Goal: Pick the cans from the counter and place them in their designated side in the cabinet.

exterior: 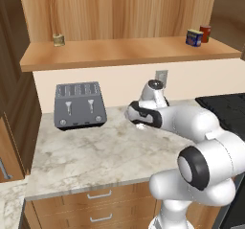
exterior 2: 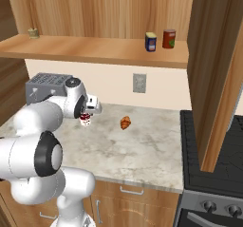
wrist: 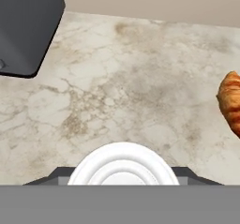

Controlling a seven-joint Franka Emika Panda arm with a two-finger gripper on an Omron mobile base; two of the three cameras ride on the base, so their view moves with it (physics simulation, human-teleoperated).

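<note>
My gripper (exterior 2: 85, 119) is shut on the red-and-white can (exterior 2: 85, 121) and holds it upright a little above the counter (exterior 2: 142, 145), right of the toaster. In the hand view the can's pale lid (wrist: 123, 164) sits between the two fingertips. In the left base view the hand (exterior: 141, 122) covers most of the can. The dark blue can with the yellow top (exterior: 194, 37) (exterior 2: 151, 42) stands on the cabinet shelf (exterior: 124, 53) (exterior 2: 95, 50) near its right end.
A dark red can (exterior: 205, 33) (exterior 2: 169, 39) stands beside the blue one. An olive-tan can (exterior: 59, 40) (exterior 2: 33, 33) is at the shelf's left end. A dark toaster (exterior: 80, 105) (wrist: 26, 26) and a croissant (exterior 2: 125, 122) (wrist: 230, 101) rest on the counter. A stove (exterior 2: 213, 174) lies to the right.
</note>
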